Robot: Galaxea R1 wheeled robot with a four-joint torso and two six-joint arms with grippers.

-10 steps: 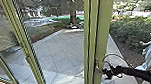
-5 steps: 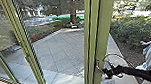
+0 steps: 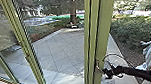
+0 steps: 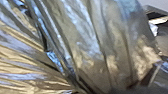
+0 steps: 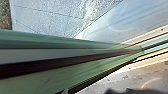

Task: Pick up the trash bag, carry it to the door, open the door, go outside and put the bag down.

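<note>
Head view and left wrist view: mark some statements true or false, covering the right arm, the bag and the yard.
1. The shiny, translucent plastic trash bag is smooth and free of folds. False: it is heavily creased.
2. The black right end effector is beside the broad, green, upright frame post. True.
3. The yard outside is paved with pale grey slabs. True.
4. The thick, dark tree trunk rises from the middle of the paving. False: it stands beyond the paving's far edge.
</note>
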